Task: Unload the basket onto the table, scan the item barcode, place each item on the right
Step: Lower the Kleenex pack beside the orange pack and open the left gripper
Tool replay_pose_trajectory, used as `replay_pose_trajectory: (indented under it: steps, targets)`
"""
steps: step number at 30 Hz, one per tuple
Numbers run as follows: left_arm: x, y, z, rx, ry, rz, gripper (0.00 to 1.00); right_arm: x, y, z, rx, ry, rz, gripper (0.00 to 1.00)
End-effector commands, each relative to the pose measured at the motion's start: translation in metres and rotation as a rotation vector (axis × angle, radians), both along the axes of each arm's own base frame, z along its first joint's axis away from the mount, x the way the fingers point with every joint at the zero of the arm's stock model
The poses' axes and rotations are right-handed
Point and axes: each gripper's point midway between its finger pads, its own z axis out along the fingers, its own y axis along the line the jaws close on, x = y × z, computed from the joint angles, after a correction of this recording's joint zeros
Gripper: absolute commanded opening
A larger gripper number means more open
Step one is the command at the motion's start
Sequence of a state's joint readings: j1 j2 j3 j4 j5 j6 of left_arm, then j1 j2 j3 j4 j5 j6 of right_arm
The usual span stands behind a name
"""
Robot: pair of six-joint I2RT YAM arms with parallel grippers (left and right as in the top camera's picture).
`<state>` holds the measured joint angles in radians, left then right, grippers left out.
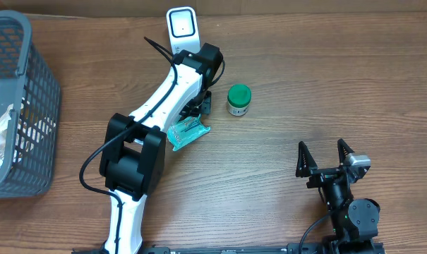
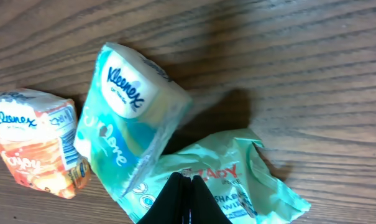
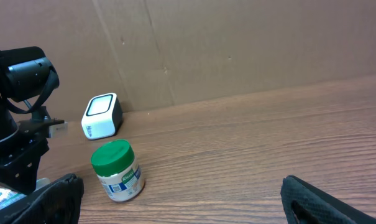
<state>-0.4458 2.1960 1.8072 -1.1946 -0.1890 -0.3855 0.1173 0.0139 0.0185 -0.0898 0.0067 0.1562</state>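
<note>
In the left wrist view, my left gripper is shut, its black fingertips pressed together over a crumpled green wipes packet on the table. I cannot tell whether they pinch its film. Beside it lie a teal Kleenex pack and an orange Kleenex pack. From overhead, the left gripper points down at the teal packets. The white scanner stands at the table's far edge, also in the right wrist view as the scanner. My right gripper rests open and empty at the near right.
A green-lidded jar stands upright right of the left arm; the right wrist camera sees the jar too. A grey mesh basket with packets inside sits at the far left. A cardboard wall backs the table.
</note>
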Motion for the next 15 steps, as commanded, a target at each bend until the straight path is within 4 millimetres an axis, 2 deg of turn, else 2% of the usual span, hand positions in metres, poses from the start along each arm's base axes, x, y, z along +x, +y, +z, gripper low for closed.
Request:
replay_pose_trajectory:
  steps: [1,7,10,15]
  targets:
    - [-0.009,-0.007,-0.009,-0.032,0.041,-0.025,0.04,0.0,-0.001,-0.001,-0.003,-0.007,-0.004,1.0]
    - [-0.031,-0.003,-0.034,-0.032,0.11,-0.01,0.04,0.0,-0.001,-0.001,-0.003,-0.007,-0.004,1.0]
    - [-0.036,-0.003,-0.042,-0.038,0.121,-0.007,0.04,0.0,-0.001,-0.001,-0.003,-0.007,-0.004,1.0]
    - [-0.042,-0.025,-0.043,-0.14,0.151,-0.03,0.04,0.0,-0.001,-0.001,-0.003,-0.007,-0.004,1.0]
